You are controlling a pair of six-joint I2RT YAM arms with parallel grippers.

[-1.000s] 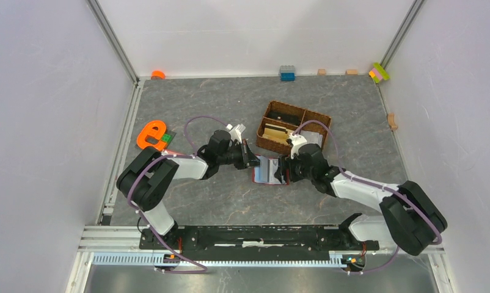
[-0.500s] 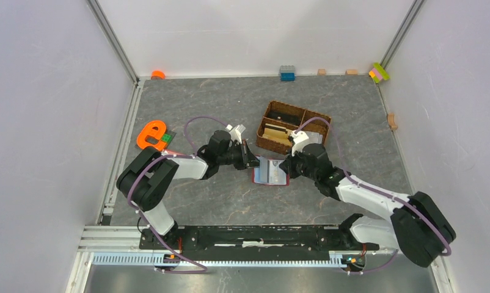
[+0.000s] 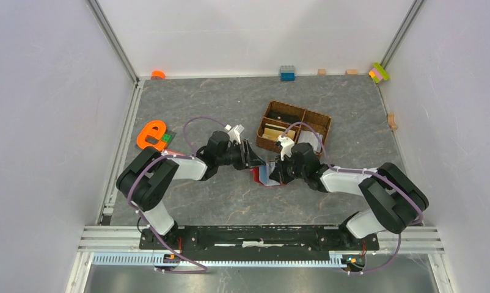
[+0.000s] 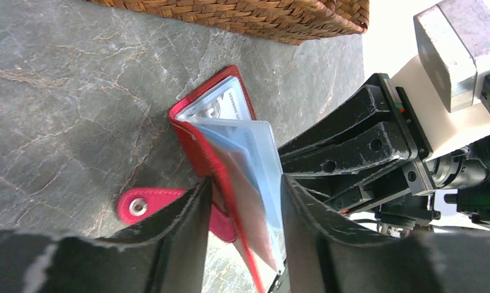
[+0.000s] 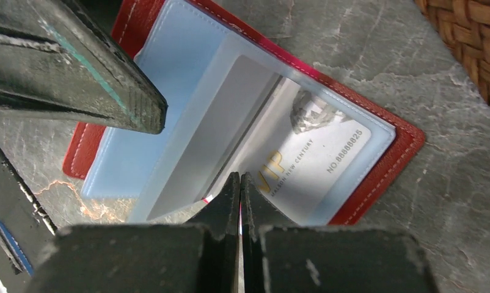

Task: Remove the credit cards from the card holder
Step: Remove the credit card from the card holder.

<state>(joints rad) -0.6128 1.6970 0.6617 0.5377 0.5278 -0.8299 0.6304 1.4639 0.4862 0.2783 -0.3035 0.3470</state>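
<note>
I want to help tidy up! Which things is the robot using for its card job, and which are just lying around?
For the job: red card holder, credit cards inside it, left gripper, right gripper.
Just lying about: wicker basket, orange letter, blue block.

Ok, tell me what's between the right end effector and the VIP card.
Only a clear plastic sleeve of the card holder covers the VIP card; the shut right end effector is right at it.

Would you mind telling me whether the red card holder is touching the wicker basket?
Apart. The left wrist view shows bare table between the card holder and the basket.
</note>
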